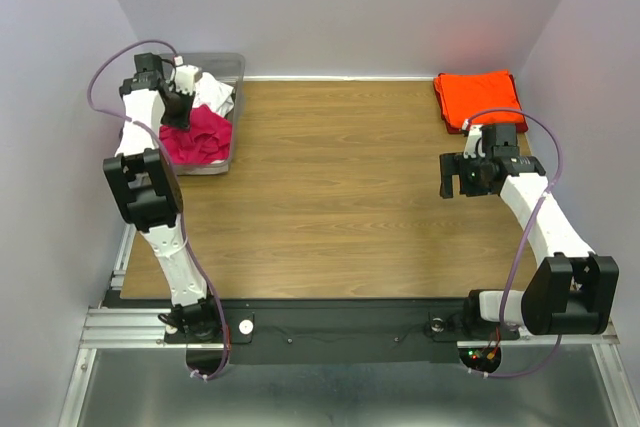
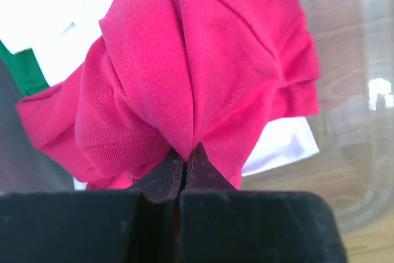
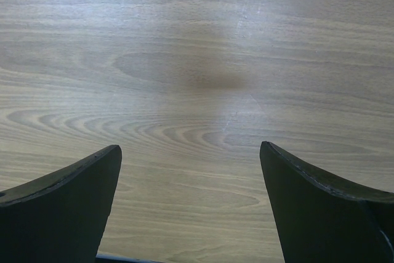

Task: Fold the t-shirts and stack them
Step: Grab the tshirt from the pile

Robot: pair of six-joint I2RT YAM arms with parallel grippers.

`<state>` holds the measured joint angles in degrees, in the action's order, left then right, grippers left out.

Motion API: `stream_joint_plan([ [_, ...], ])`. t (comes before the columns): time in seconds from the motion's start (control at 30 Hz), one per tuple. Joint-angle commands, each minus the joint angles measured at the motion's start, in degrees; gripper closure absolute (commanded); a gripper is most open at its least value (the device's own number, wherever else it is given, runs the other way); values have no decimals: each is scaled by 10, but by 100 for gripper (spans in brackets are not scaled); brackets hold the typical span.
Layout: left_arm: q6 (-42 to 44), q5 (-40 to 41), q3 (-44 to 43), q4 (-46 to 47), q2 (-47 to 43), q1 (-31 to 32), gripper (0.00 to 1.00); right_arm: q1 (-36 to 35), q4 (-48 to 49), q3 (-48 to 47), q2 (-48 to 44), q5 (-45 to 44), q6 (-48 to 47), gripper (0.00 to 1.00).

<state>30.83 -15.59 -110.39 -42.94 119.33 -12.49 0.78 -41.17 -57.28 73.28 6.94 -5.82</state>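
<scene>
A crumpled magenta-pink t-shirt (image 1: pixel 200 137) lies in the clear grey bin (image 1: pixel 225 65) at the far left of the table. My left gripper (image 1: pixel 178 119) reaches down into the bin and is shut on a pinched fold of that pink t-shirt (image 2: pixel 197 72), its fingertips (image 2: pixel 165 177) pressed together round the cloth. A white t-shirt (image 1: pixel 215 94) and a strip of green cloth (image 2: pixel 24 69) lie beside it. A folded orange-red t-shirt (image 1: pixel 478 99) rests at the far right corner. My right gripper (image 1: pixel 455 175) hangs open over bare wood (image 3: pixel 191 90), nothing between its fingers.
The bin's clear wall (image 2: pixel 363 109) stands just right of the pink cloth. Purple walls close in the table on the left, back and right. A black rail (image 1: pixel 330 317) runs along the near edge by the arm bases.
</scene>
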Motion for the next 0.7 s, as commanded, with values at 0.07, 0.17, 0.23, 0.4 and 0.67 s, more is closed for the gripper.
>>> stream_joint_plan([
  [0.07, -14, -58, -117, -10, -127, -8, 100, 2, 4, -10, -12, 4, -3, 0],
  [0.17, -33, -96, -180, -13, -168, -7, 100, 2, 4, -12, -15, 4, -2, 0],
  [0.23, -49, -121, -206, -7, -186, -7, 100, 2, 4, -13, -16, 6, -2, 0],
  [0.4, -127, -195, -258, 44, -248, 24, 100, 3, 4, -15, -26, 6, -1, 0],
  [0.67, -304, -265, -274, 217, -321, 161, 100, 6, 3, -22, -40, 14, 2, 0],
])
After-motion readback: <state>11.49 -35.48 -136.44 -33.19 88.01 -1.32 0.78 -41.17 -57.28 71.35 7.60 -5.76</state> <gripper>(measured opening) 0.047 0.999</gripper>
